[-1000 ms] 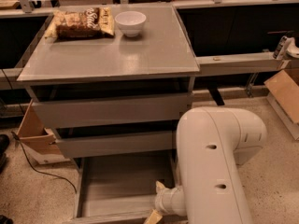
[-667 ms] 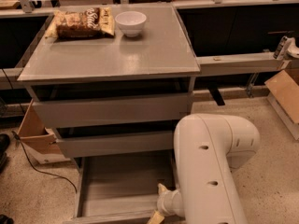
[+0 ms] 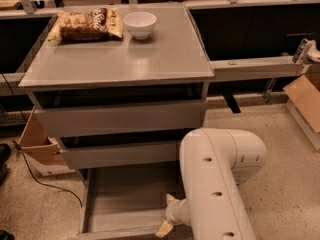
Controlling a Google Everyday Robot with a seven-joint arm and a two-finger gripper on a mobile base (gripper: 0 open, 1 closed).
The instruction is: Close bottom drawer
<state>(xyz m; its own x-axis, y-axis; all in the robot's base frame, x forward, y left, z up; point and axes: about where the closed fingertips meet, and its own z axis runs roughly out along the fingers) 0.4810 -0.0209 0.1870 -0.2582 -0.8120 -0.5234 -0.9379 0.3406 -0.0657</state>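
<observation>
You have the bottom drawer (image 3: 125, 200) pulled out at the lower centre of the frame, below the two other drawer fronts. Your gripper (image 3: 167, 214) sits low at the drawer's right front corner with its two tips spread apart, clamped on nothing. On the cabinet top (image 3: 130, 59), upper left, a white bowl (image 3: 139, 23) stands just beside a snack bag (image 3: 87, 25).

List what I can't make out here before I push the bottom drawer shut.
Camera view:
- gripper, low at the bottom drawer's front right: partly behind the arm.
- drawer's front panel: mostly cut off by the bottom edge.
- drawer's right side: hidden by the arm.
</observation>
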